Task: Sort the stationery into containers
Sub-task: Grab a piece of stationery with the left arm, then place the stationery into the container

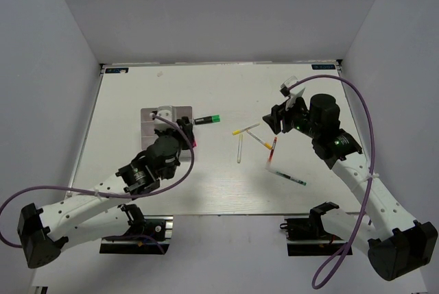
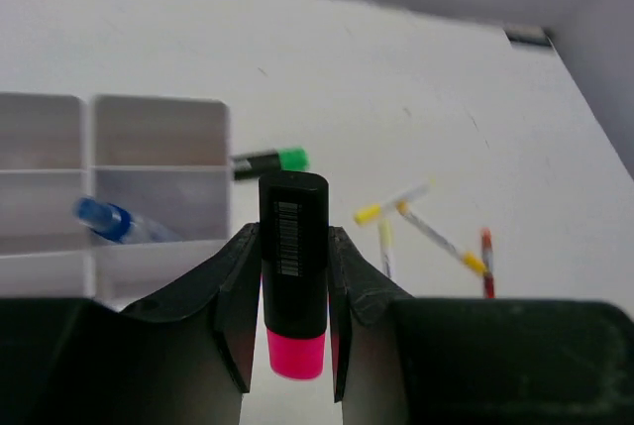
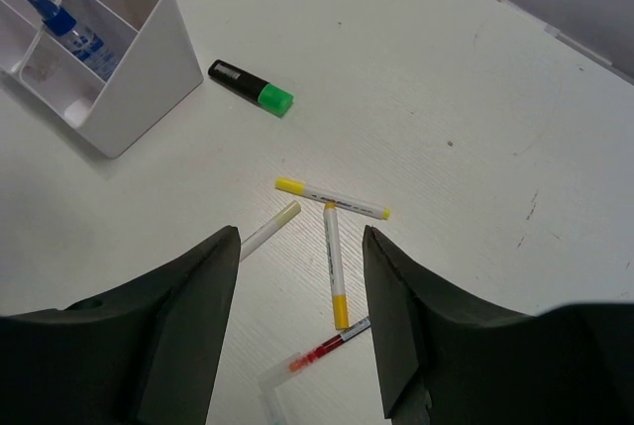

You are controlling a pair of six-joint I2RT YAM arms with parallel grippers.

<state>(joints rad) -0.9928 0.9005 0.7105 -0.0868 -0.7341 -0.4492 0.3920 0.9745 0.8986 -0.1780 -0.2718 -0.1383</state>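
My left gripper (image 2: 289,306) is shut on a black highlighter with a pink cap (image 2: 293,266), held just right of the white divided tray (image 1: 152,122). In the top view the left gripper (image 1: 186,133) sits at the tray's right edge. A clear blue-capped tube (image 2: 111,221) lies in one tray compartment. A black highlighter with a green cap (image 1: 208,120) lies on the table right of the tray. My right gripper (image 3: 301,296) is open and empty, above several thin white pens (image 3: 335,265) with yellow, red and green tips (image 1: 255,140).
The white table (image 1: 226,88) ends at grey walls behind and on both sides. A pen with a green tip (image 1: 288,177) lies nearest the front edge. The tray also shows in the right wrist view (image 3: 139,78).
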